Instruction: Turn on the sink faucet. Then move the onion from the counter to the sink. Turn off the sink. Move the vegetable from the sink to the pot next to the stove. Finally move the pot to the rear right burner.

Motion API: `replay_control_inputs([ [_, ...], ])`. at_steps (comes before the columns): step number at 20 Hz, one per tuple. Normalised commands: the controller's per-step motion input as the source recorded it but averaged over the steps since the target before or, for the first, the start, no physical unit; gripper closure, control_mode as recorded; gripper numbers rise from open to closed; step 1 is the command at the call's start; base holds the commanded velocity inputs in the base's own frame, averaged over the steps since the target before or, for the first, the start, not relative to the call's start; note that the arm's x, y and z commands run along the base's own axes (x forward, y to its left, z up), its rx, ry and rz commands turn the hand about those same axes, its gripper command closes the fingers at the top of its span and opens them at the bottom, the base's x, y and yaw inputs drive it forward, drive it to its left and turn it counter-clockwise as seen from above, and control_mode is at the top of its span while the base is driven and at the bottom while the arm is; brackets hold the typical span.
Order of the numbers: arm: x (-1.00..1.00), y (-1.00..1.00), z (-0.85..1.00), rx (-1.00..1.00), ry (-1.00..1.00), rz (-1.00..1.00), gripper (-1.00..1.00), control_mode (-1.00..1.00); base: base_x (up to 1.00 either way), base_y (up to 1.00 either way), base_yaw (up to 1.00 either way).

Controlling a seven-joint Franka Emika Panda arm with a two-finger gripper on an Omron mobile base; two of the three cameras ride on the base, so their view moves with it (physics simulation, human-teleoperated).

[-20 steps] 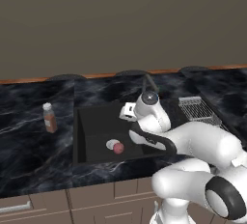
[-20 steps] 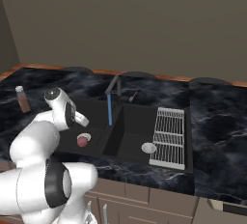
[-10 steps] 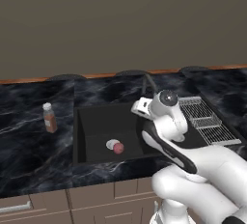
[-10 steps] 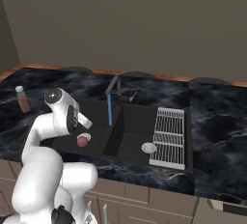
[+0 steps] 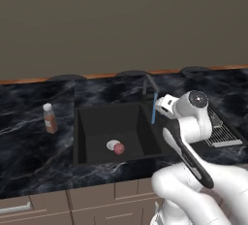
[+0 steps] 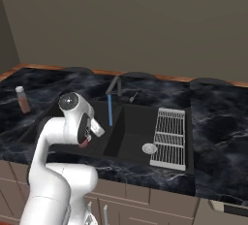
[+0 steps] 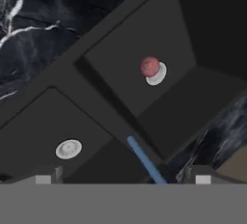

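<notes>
The onion [image 5: 119,148] lies on the floor of the sink's [image 5: 97,122] left basin, touching its silver drain [image 5: 112,144]. In the hand view the onion [image 7: 149,66] sits well ahead of my gripper [image 7: 123,175], whose fingertips [image 7: 46,176] stand wide apart with nothing between them, so it is open. The black sink faucet [image 5: 147,86] rises behind the basins, and a thin blue stream of water [image 5: 154,108] runs from its spout. My hand hovers over the divider between the basins, right beside that stream [image 7: 144,161]. In the right base view my arm partly covers the onion [image 6: 84,144].
A white-capped brown bottle [image 5: 49,118] stands on the black marble counter [image 5: 29,146] left of the sink. A silver wire rack [image 6: 170,133] lies over the right side of the right basin, beside its drain [image 6: 149,148]. The wooden back edge [image 5: 106,75] meets the wall.
My hand has swung right from above the left basin to beside the faucet's stream. The onion has stayed by the drain, and the water still runs.
</notes>
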Motion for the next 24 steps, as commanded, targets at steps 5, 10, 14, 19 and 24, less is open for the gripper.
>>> replay_control_inputs([
  [5,-0.24,-0.81,0.00,0.14,0.00,-0.16,-1.00,-1.00,0.00,0.00,0.00],
  [10,-0.07,-0.77,0.00,0.17,0.00,-0.13,-1.00,-1.00,0.00,0.00,0.00],
  [14,0.04,-0.56,0.02,0.16,0.00,-0.13,-1.00,-1.00,0.00,0.00,0.00],
  [19,0.23,-0.25,0.19,0.15,0.00,-0.14,-1.00,-1.00,0.00,0.00,0.00],
  [24,0.42,-0.24,0.33,0.14,0.03,-0.12,-1.00,-1.00,0.00,0.00,0.00],
])
